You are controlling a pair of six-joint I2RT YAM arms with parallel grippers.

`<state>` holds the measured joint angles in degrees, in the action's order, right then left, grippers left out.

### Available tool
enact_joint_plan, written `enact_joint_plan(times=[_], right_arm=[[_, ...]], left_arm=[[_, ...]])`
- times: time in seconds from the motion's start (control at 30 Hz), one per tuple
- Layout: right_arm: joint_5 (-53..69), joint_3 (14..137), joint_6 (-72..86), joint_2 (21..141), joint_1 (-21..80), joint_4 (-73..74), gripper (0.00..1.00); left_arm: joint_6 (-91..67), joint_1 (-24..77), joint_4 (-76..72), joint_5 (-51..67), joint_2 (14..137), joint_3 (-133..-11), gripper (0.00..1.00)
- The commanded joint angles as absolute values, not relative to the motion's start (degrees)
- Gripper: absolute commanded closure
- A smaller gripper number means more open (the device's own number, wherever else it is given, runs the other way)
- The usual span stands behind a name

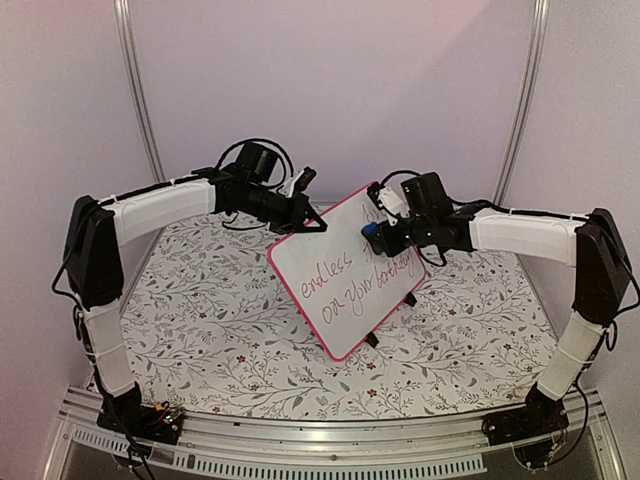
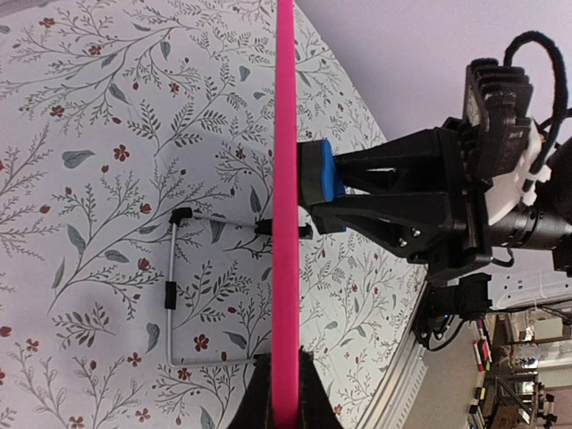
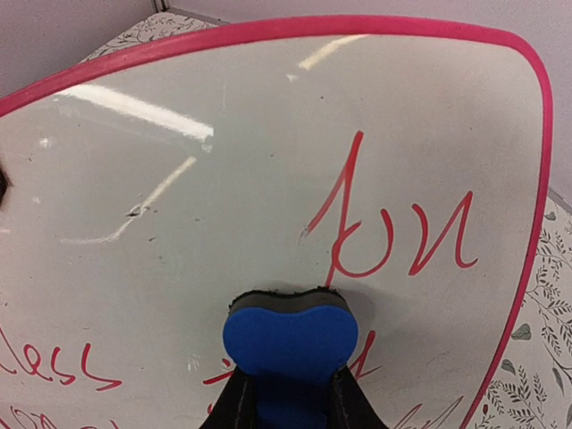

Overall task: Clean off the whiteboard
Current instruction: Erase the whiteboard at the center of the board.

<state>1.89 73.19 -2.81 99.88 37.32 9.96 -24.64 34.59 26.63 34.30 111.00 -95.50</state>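
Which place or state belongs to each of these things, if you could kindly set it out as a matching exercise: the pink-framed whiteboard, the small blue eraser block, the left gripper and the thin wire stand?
Things:
1. pink-framed white rectangular whiteboard
2. small blue eraser block
3. left gripper
4. thin metal wire stand

Places or states:
A. held in the right gripper, against the written face
B. juts out behind the board, above the floral cloth
C. stands tilted, bearing red handwriting
D. shut on the board's pink edge

Pairs: 1-C, 2-A, 3-D, 4-B
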Motion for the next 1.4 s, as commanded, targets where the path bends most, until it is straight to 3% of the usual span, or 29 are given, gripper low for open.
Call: enact_joint_plan(times=[0.0,1.37], right_arm=[[2.11,71.48,-2.99,99.54,37.27,14.66,1.0],[1.59,70.9,-3.3,98.79,37.27,16.77,1.0]], left_arm=[[-21.4,35.35,26.05,33.36,109.75,-94.66,1.0],[-20.99,35.24,26.02,32.35,109.45,-94.48,1.0]])
